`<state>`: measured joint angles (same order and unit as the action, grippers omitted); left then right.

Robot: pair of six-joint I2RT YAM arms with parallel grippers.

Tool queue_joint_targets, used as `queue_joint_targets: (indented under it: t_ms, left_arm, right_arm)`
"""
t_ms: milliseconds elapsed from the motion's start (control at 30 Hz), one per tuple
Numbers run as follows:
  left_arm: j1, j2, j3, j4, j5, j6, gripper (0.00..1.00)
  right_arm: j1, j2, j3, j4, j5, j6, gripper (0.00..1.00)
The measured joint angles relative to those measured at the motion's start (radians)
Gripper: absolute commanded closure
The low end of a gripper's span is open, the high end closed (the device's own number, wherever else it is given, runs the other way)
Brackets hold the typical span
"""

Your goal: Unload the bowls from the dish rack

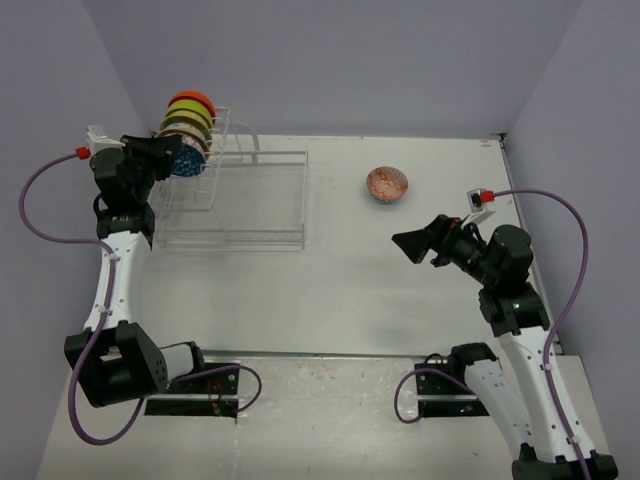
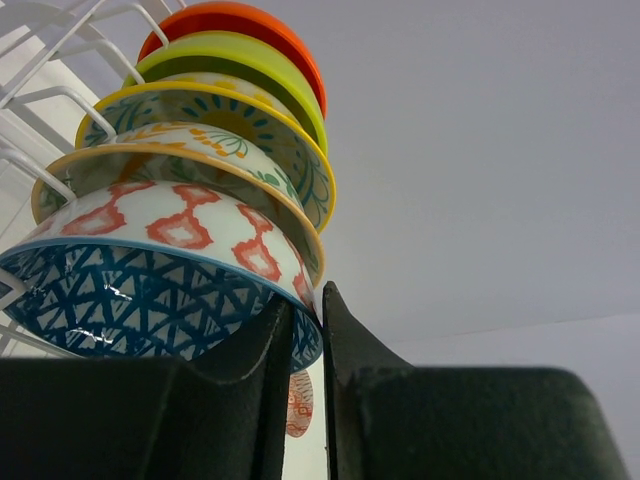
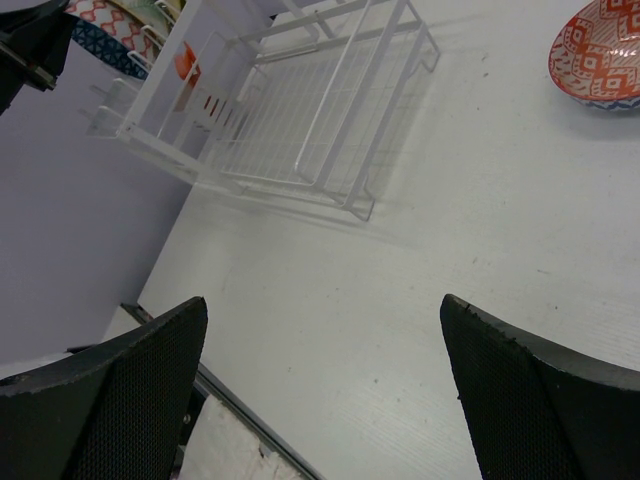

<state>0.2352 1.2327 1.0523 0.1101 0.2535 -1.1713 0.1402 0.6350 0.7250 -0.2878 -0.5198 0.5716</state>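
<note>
One white wire rack [image 1: 250,200] sits at the table's [image 1: 350,290] far left. At least five glazed round bowls [image 2: 235,95] stand on edge in its taller end — the packed rims blur the count. A sixth, red bowl [image 1: 387,184] lies on the table, well apart. The left gripper [image 2: 308,300] pinches the rim of the blue bowl [image 2: 130,300], nearest in the row. The right gripper [image 1: 410,245] is spread wide and empty — the red bowl lies beyond it.

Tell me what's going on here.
Bowls are being unloaded from the dish rack. The left gripper appears closed on the rim of the blue-patterned bowl, the nearest of a row standing in the rack's tall end. The right gripper hangs open and empty above the table. One red-patterned bowl already sits on the table, apart from the rack.
</note>
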Motion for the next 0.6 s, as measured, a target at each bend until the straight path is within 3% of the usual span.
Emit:
queue_joint_targets:
  t_ms: [600]
  left_arm:
    - [0.0, -0.028, 0.0, -0.031, 0.008, -0.005, 1.0]
  right_arm:
    - [0.0, -0.003, 0.0, 0.0, 0.0, 0.0, 0.01]
